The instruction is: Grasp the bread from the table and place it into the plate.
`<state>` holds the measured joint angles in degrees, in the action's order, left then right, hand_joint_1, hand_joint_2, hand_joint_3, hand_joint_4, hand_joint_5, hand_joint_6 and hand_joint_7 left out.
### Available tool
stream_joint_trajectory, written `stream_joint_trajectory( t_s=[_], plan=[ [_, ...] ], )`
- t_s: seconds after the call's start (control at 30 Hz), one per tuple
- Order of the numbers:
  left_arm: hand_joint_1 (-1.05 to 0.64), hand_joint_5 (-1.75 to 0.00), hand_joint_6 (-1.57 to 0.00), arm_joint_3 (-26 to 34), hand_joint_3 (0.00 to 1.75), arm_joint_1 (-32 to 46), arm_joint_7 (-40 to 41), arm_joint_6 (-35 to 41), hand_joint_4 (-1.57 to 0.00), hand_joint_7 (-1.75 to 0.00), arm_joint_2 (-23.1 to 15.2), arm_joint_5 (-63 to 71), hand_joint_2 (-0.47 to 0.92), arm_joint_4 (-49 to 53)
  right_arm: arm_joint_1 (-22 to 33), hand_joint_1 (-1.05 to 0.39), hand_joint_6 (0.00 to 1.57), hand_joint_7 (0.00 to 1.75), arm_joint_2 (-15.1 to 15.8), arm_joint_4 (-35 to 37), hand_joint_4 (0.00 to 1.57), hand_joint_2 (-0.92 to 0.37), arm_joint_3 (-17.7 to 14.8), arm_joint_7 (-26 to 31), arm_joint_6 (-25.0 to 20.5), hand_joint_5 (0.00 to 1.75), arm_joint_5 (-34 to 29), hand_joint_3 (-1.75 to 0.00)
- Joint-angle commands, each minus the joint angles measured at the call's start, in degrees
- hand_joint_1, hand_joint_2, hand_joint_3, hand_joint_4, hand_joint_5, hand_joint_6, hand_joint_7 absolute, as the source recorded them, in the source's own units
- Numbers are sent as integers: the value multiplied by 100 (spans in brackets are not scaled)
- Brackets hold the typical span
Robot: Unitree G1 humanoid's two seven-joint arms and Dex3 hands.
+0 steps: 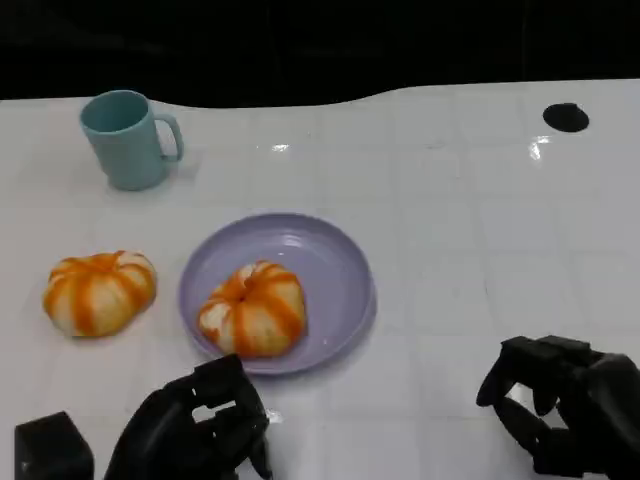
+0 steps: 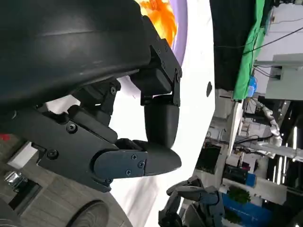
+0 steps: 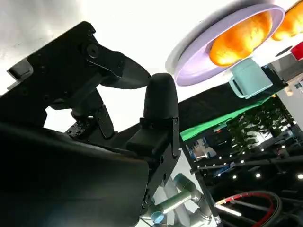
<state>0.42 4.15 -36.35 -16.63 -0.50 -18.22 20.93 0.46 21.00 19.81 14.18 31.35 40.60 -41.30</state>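
Now one round bread sits in the plate, both hands empty, fingers closed.

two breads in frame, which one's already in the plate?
The bread nearer the left hand lies inside the lilac plate, toward its front-left edge. The other bread sits on the bare table, apart from the plate on its left.

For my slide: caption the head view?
One bread on the plate, another beside it, both hands empty.
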Motion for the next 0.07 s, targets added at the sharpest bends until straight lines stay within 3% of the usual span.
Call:
stream_joint_trajectory(
  t_s=[0.03, 0.07],
  plan=[
    [-60, -175, -72, 38, 54, 14, -50, 6, -78, -146, -92, -17, 75, -8, -20, -20, 68, 148, 33, 54, 85, -49, -20, 44, 68, 175, 15, -106],
    [-59, -175, -72, 41, 54, 11, -54, 11, -78, -146, -93, -22, 75, -3, -19, -20, 70, 147, 32, 50, 86, -48, -23, 35, 61, 175, 14, -106]
  ],
)
